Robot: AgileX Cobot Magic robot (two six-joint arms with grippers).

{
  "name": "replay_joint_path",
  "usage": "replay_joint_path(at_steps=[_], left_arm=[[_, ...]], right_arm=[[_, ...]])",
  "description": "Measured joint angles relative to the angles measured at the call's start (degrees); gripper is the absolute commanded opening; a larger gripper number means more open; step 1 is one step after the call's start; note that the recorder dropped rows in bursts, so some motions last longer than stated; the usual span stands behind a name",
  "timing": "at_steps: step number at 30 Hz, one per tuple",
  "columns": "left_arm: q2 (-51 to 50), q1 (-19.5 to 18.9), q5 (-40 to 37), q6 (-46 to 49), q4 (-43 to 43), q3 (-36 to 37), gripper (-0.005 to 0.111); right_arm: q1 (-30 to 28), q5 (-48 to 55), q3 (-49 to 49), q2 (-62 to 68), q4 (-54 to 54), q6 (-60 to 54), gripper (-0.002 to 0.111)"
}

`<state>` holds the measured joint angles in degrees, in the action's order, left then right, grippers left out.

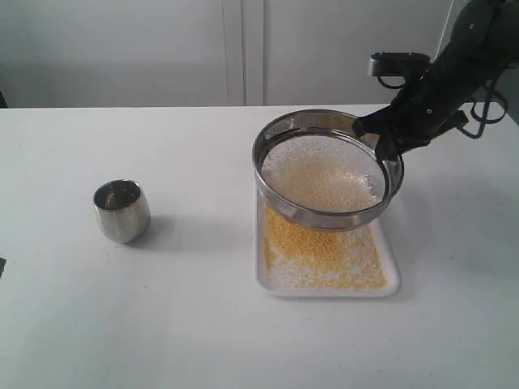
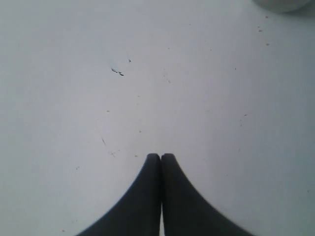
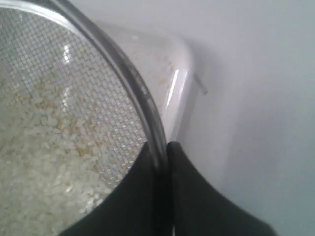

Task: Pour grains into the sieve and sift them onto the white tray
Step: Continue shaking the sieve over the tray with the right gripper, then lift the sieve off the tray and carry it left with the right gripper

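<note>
Right gripper (image 3: 158,147) clamps thin sieve (image 1: 320,217) rim, left gripper (image 2: 161,156) pressed together, empty; slipping pinch could tip grains (image 1: 320,174) past white tray (image 1: 395,279) onto tabletop (image 1: 203,316).

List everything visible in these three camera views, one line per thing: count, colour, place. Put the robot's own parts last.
Wide round steel sieve with wire-mesh bottom: one, silver, held over the far end of the tray.
Pale rice-like grains: a heap, whitish, in the sieve.
Tiny yellow grains: a layer, yellow, spread on the tray.
Flat white rectangular tray: one, white, on the table right of centre.
Small rounded steel cup: one, silver, upright on the table at the left.
Table: one, white, under everything.
Right gripper: one, black, shut on the sieve's rim.
Left gripper: one, black, shut, empty, over the table.
</note>
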<state>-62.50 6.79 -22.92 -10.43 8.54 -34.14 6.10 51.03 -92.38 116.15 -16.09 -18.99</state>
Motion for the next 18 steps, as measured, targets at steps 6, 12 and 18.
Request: replay_joint_path(at_steps=[6,12,18], left_arm=[[0.0,0.0,0.0,0.0,0.0,0.0,0.000],[0.0,0.0,0.0,0.0,0.0,0.0,0.000],[0.0,0.0,0.0,0.0,0.0,0.0,0.000]], right_arm=[[-0.3,2.9,0.0,-0.1,-4.0,-4.1,0.000],[0.6,5.2,0.0,-0.4,-2.1,-4.8,0.000],[-0.1,5.4,0.0,-0.7,-7.1,-12.2,0.000]])
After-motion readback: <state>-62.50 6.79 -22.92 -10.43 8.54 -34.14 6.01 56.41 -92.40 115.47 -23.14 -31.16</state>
